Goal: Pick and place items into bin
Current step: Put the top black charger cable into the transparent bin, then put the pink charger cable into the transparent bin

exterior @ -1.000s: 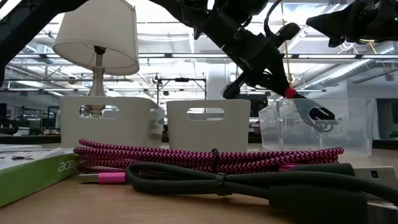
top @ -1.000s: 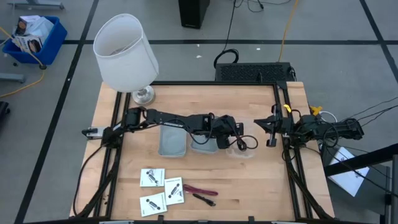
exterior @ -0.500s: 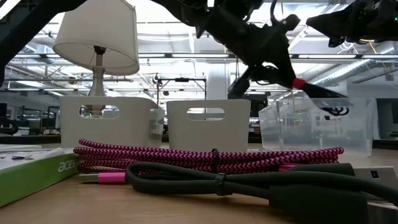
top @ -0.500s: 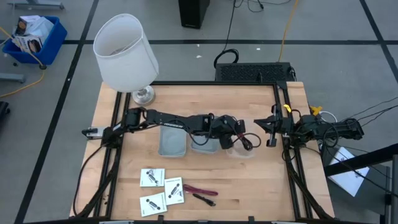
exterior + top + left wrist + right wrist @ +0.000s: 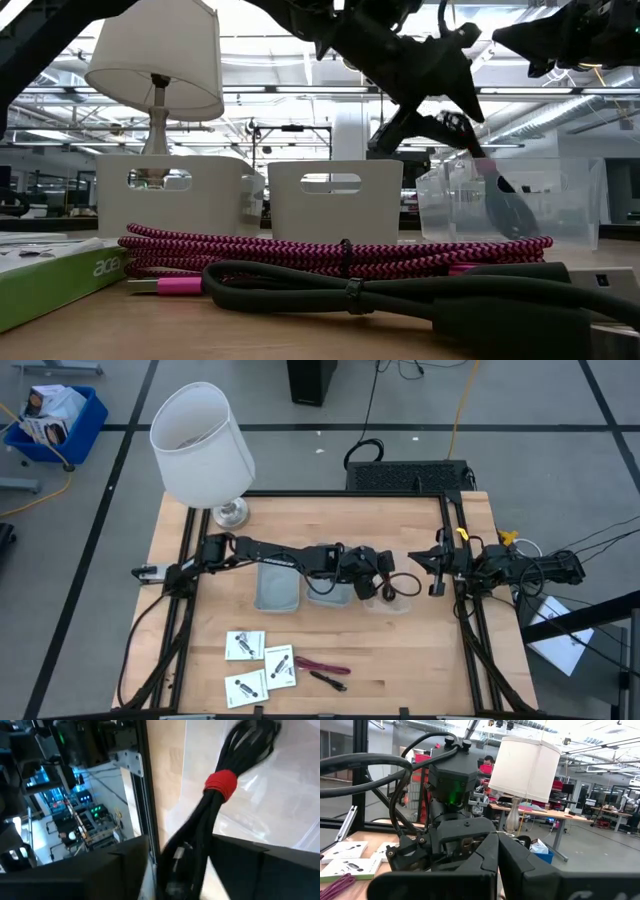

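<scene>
- Cable bundle, black with a red band, leaves the opening left hand, its long axis dropping into the clear bin at bench centre.
- A second ago it swung higher; now it points down.
- Right hand waits at the bench's right edge, fingers together.

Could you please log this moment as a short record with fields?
left gripper: releases black cable bundle with red tie over clear bin
right gripper: waits at table's right edge, holding nothing
bins: grey bin, white bin
left on table: three packets, pink cable, black cable
lamp: far left corner
</scene>
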Tool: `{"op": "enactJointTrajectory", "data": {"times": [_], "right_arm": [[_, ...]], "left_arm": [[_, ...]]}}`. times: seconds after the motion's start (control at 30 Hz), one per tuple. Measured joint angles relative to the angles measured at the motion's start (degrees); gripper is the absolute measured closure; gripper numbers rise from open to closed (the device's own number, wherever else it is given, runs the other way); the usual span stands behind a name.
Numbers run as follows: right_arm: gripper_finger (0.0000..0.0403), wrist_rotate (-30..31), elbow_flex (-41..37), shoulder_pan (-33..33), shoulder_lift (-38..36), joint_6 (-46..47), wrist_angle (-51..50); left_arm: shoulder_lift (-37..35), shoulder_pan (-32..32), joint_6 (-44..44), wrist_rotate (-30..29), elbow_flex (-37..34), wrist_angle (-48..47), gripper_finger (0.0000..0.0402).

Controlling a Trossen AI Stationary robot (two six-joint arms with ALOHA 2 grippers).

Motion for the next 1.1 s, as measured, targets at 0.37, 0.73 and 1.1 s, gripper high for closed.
{"op": "enactJointTrajectory", "data": {"times": [0.37, 0.73, 1.1], "right_arm": [[0.0403, 0.0, 0.0, 0.0, 0.0, -0.4, 0.5], [0.0403, -0.1, 0.0, 0.0, 0.0, -0.4, 3.3], [0.0403, -0.2, 0.0, 0.1, 0.2, 1.8, 1.2]], "left_arm": [[-2.0, -2.3, -3.6, -12.3, 0.0, 9.4, 0.0116], [-18.0, -14.9, -44.3, -29.2, 0.0, -28.0, 0.0136], [-23.7, -28.0, -99.0, -4.4, 0.0, -44.6, 0.0188]]}}
